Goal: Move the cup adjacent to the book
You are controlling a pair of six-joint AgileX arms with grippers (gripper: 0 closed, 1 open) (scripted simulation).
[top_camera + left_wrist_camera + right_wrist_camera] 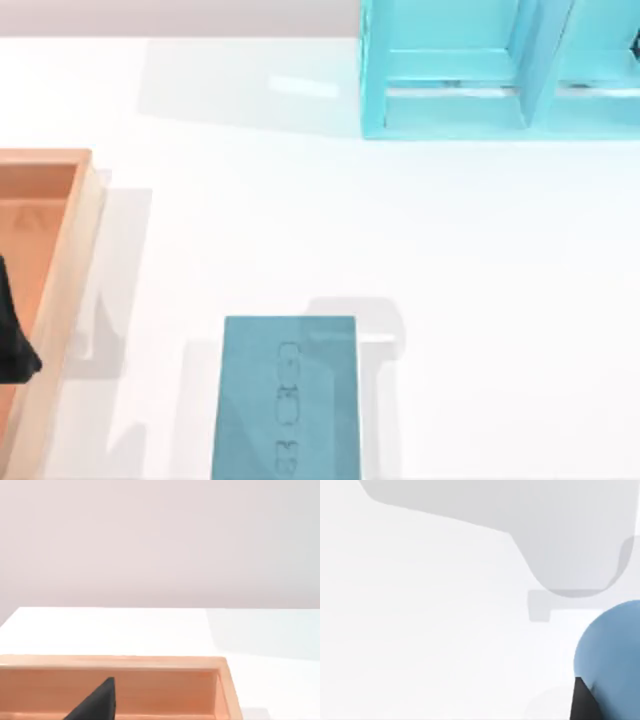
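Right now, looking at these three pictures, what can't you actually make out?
- Cup: right wrist view, cut off by the picture's edge; whether the right hand grips it is unclear.
- Book: top view, near end cut off by the lower edge.
- Wooden tray: top view, cut by the left edge; the left arm's dark part covers some.
- Cyan shelf: top view, cropped at the top edge.

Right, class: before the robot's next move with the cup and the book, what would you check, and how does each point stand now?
1. book lying flat on the table: ok.
2. Free table surface to the right of the book: ok.
3. cup close beside the right gripper: ok.
4. Cup upright: cannot tell.
5. Cup already next to the book: cannot tell.
6. left gripper parked over the wooden tray, away from the book: ok.
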